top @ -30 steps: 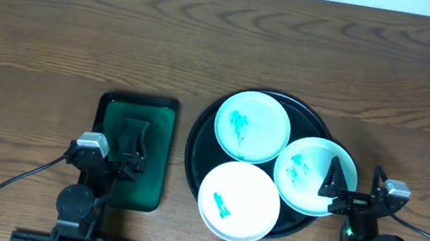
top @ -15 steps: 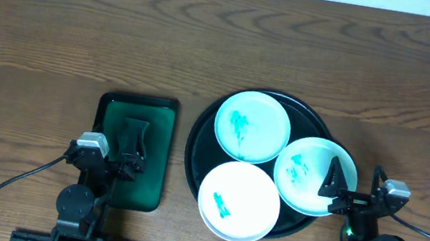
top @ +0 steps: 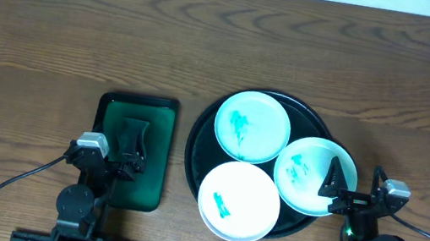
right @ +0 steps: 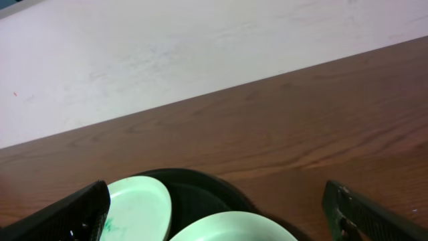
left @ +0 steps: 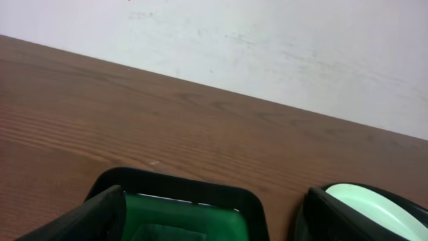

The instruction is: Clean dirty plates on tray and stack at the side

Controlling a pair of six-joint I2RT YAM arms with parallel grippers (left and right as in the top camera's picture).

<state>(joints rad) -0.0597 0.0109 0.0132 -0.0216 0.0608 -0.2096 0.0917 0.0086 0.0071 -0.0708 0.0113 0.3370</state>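
Round tray [top: 196,152] black; plates [top: 268,122] white, teal-smeared; rectangular tray [top: 158,136] dark-green; table [top: 84,24] brown woodgrain.

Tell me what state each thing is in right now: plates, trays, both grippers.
Round tray: holds all three plates.
Far plate: teal smears, fully on the tray.
Right plate: smeared, overhanging the rim.
Near plate: small smear, overhanging the rim.
Left gripper: open, empty.
Right gripper: open, empty.
Green tray: under the left gripper.
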